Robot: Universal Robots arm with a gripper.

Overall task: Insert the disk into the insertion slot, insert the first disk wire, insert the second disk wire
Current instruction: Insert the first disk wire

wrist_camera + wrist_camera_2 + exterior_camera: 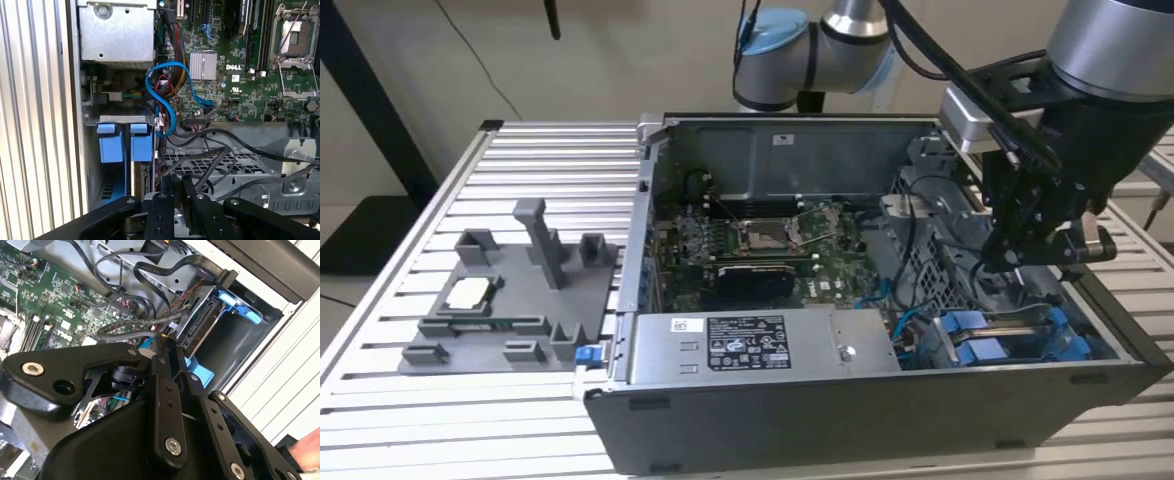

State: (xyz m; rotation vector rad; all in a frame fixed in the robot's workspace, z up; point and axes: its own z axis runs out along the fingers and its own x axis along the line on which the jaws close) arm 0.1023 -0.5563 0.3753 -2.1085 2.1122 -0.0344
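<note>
The disk (1014,326) sits in its bright blue carrier (111,148) inside the insertion slot (120,119), the grey sheet-metal bay at the case's front corner on the exterior view's right. The disk's connector edge (199,324) faces the open case. A black flat wire with a loose plug (227,277) hangs just beside that edge, and a blue wire (164,100) loops above the bay. My gripper (1011,262) hovers over the drive cage, its black fingers (167,200) drawn close together just above the disk's edge (145,182), with dark cables crossing at the tips (161,340).
The grey power-supply box (761,345) lies along the case's front. The motherboard (761,240) fills the case floor, and black cables (215,150) run over the perforated cage. A grey plastic fixture tray (507,300) stands on the slatted table at the exterior view's left.
</note>
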